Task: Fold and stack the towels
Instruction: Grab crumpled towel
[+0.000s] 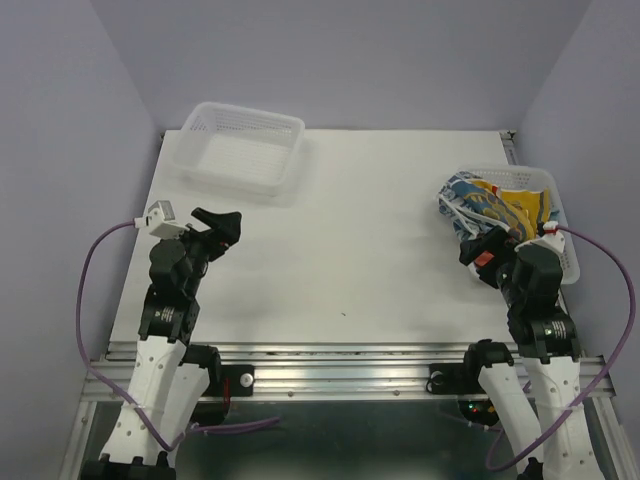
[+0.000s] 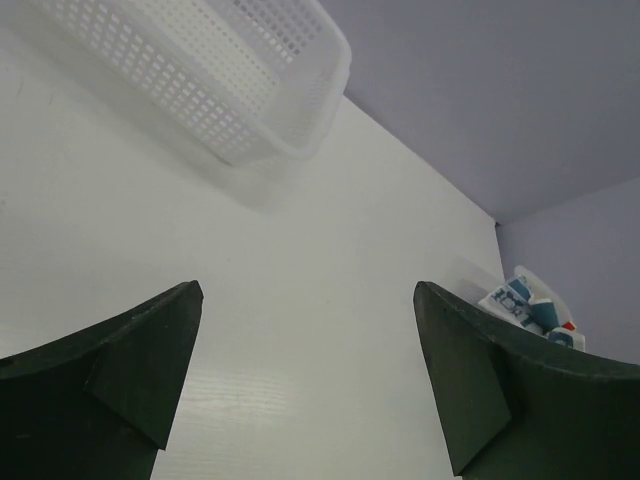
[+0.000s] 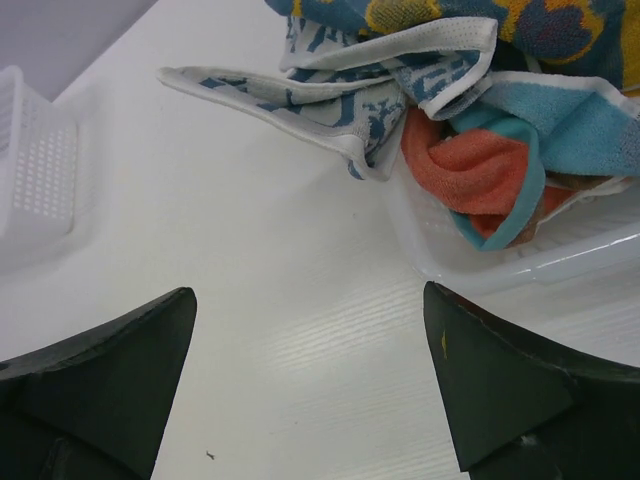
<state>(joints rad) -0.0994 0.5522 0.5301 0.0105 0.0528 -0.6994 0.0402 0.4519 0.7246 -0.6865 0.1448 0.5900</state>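
Several crumpled towels (image 1: 492,203) lie heaped in a white mesh basket (image 1: 566,245) at the right of the table. A blue-and-white patterned towel (image 3: 330,95) hangs over the basket's left rim onto the table. An orange one with a light blue edge (image 3: 490,175) and a yellow-and-navy one (image 1: 522,205) sit in the heap. My right gripper (image 3: 310,310) is open and empty, just in front of the basket's near left corner. My left gripper (image 2: 308,300) is open and empty over bare table at the left. The towels show far off in the left wrist view (image 2: 522,305).
An empty white mesh basket (image 1: 240,145) stands at the back left; it also shows in the left wrist view (image 2: 240,75). The white table (image 1: 350,250) lies between the two baskets. Purple cables loop beside each arm. A metal rail runs along the near edge.
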